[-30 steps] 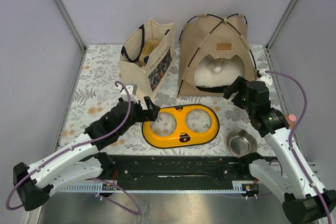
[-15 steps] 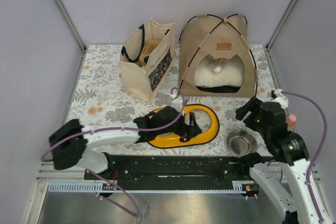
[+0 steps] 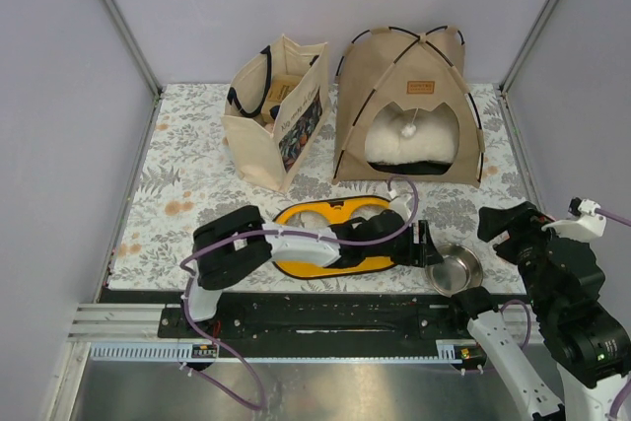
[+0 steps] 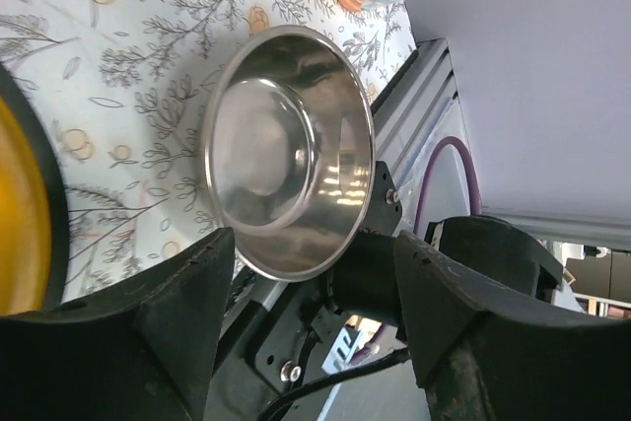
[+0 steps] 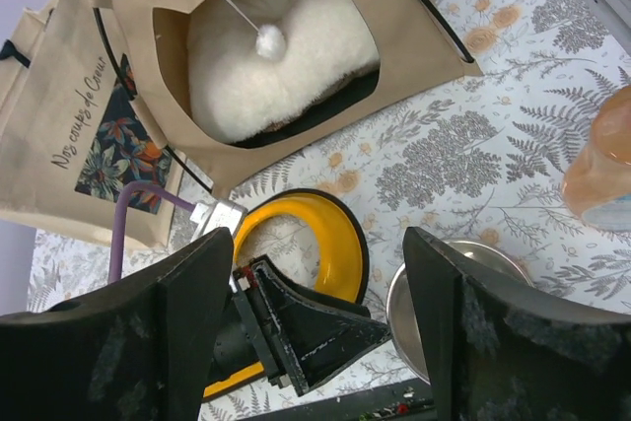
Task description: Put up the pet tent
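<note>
Left tool (image 4: 315, 244): fingers apart, nothing clamped, one to either side of the near rim of the steel bowl (image 4: 291, 150). Over the last second it has narrowed from its widest and swung from beside the tote bag (image 3: 276, 110), across the yellow two-hole feeder (image 3: 340, 234), to the bowl at the near right of the surface (image 3: 197, 160). Right tool (image 5: 317, 239): fingers apart and empty, drawn back from the tent doorway to the near right edge, now high above the bowl. Pet tent (image 3: 409, 105): unmoved at the back right of the surface, upright on its black poles, doorway facing the arms. The cream pillow (image 5: 286, 66) lies inside and the white pompom (image 5: 266, 41) hangs in the opening. Orange-rimmed cup (image 5: 601, 160): just beside the bowl, near the right edge. Assessment: the tent already appears erected and furnished. Both arms have left it, so work seems to have passed to the accessories, probably seating the bowl in the feeder.
</note>
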Action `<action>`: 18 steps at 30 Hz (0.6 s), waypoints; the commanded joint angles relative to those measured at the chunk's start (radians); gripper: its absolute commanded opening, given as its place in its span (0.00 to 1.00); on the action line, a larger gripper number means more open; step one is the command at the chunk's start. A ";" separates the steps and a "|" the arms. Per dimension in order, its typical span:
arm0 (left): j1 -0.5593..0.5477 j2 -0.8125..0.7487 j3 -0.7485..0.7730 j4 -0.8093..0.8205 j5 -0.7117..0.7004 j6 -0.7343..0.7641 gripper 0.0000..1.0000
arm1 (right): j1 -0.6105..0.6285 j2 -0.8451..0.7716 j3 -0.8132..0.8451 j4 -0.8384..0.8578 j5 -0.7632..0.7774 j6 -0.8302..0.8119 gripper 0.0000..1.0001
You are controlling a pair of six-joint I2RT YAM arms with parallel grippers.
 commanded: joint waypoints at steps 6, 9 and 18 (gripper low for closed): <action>-0.060 0.124 0.220 -0.263 -0.166 -0.036 0.65 | -0.002 -0.064 -0.049 -0.045 -0.071 -0.051 0.80; -0.077 0.158 0.279 -0.375 -0.245 -0.035 0.64 | 0.009 -0.080 -0.062 -0.045 -0.081 -0.051 0.80; -0.103 0.100 0.253 -0.388 -0.315 -0.051 0.63 | 0.025 -0.104 -0.087 -0.023 -0.152 -0.038 0.80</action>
